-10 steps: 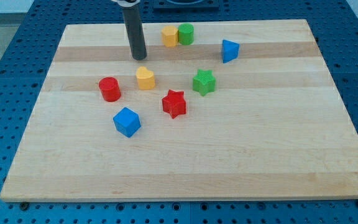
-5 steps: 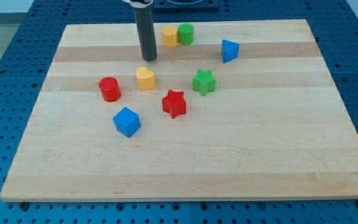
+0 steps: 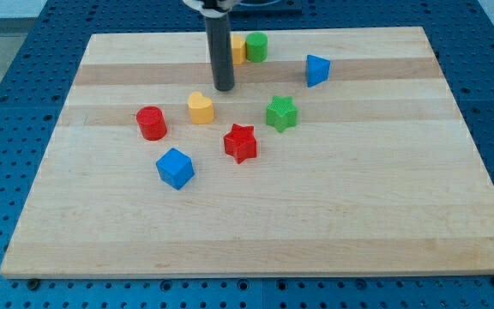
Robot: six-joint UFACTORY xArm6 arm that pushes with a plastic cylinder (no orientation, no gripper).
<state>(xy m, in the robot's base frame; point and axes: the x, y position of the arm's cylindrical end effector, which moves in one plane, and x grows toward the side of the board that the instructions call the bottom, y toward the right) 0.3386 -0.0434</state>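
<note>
My tip rests on the wooden board, just up and right of the yellow heart block, with a small gap between them. The green star lies to the tip's right and the red star below it. Behind the rod, near the view's top, sit a yellow block, partly hidden by the rod, and a green cylinder touching it. A red cylinder stands left of the heart, and a blue cube lies below it.
A blue triangular block sits at the upper right of the board. Blue perforated table surface surrounds the board on all sides.
The rod has slid steadily toward the view's right and slightly down, from above-left of the yellow heart to above-right of it. No block has moved.
</note>
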